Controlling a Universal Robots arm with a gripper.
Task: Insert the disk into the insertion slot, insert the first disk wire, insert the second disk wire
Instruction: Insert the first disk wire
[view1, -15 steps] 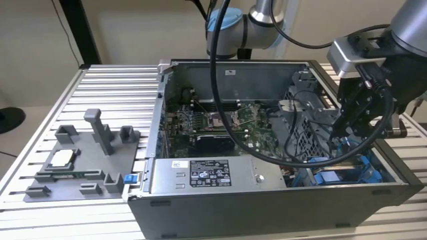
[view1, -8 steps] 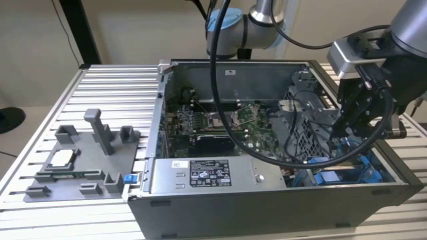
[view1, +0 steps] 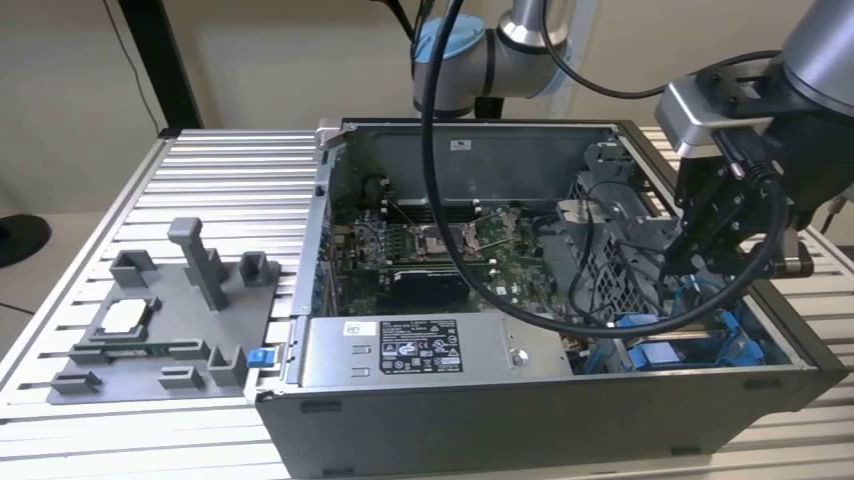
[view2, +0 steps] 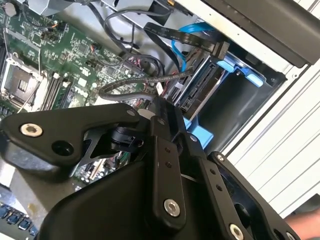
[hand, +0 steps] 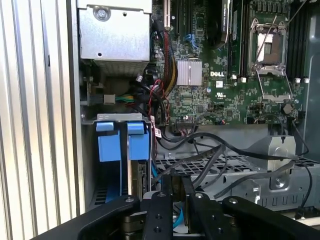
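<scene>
Where the slatted aluminium table (view1: 227, 190) reaches the exterior view's left, a grey moulded fixture (view1: 147, 320) with upright posts sits on it, just beside the open computer case (view1: 534, 420). Inside the case lie the green motherboard (view1: 427, 250) and, in front of it, the grey labelled power-supply box (view1: 414, 350). Further to the exterior view's right is the insertion slot (view1: 694, 350), grey metal with bright blue plastic rails. The gripper (view1: 687, 255) hangs just above it on the black arm, among looping black cables. In the second wrist view the disk (view2: 197, 95) stands on edge inside the insertion slot (view2: 240, 105). It is a thin dark and silver-grey slab seen edge-on, with blue carrier plastic at both ends and its label face hidden. A black flat connector (view2: 220, 49) on a black cable lies close by the disk's end; whether it is plugged in cannot be told. The gripper (view2: 162, 112) is near the disk. In the first wrist view the gripper (hand: 177, 192) sits near two blue tabs (hand: 137, 145). Whether it is closed or apart cannot be told.
</scene>
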